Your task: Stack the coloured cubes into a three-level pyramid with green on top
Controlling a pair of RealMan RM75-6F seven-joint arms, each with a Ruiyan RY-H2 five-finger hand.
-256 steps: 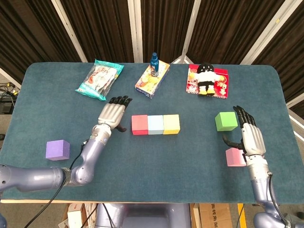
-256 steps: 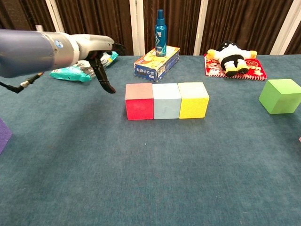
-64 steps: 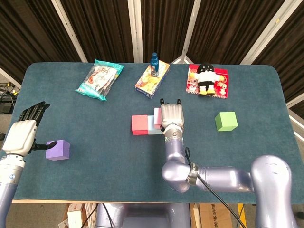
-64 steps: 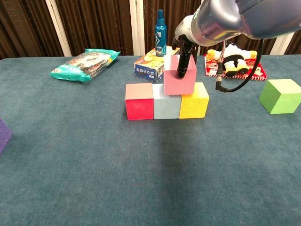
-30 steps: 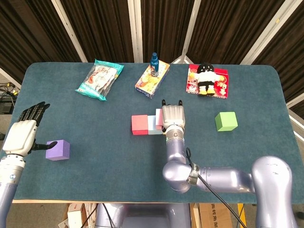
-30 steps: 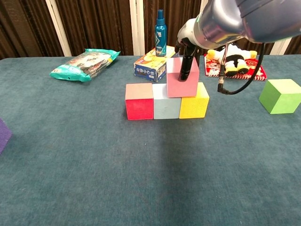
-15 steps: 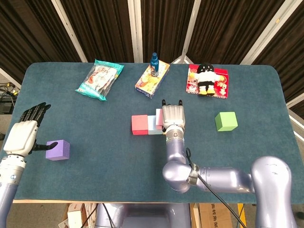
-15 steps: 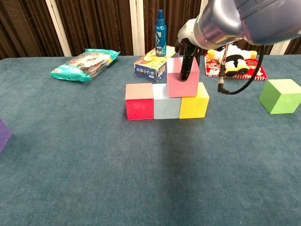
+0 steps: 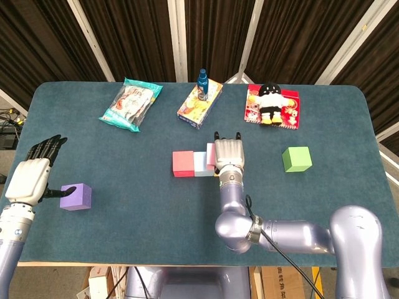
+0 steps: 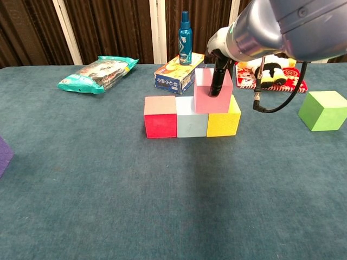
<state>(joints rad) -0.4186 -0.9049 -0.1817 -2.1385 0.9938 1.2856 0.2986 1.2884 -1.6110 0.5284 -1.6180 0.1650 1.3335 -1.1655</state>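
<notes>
On the dark teal cloth-covered counter (image 9: 187, 205), a row of three cubes stands side by side and touching: a red cube (image 10: 160, 117) on the left, a pale blue cube (image 10: 186, 120) in the middle and a yellow cube (image 10: 223, 120) on the right. The right hand (image 9: 228, 154) holds a pink cube (image 10: 210, 92) from above, its dark fingers (image 10: 217, 78) running down the cube's front face; the pink cube sits on the second level, over the seam between the pale blue and yellow cubes and more over the yellow one. The bright green cube (image 9: 296, 159) rests alone on the counter well to the right of the row. Far to the left, a purple cube (image 9: 76, 196) lies near the counter's edge, with the left hand (image 9: 29, 177) just beside it, fingers spread wide and holding nothing, the thumb reaching toward the cube; whether it touches cannot be told. Along the far side lie a teal-edged plastic snack bag (image 9: 131, 103), a colourful flat cardboard box (image 9: 201, 104) with a blue spray bottle (image 10: 185, 31) standing upright on it, and a black-and-white plush toy (image 9: 270, 103) lying on a red patterned packet (image 9: 290, 109).
</notes>
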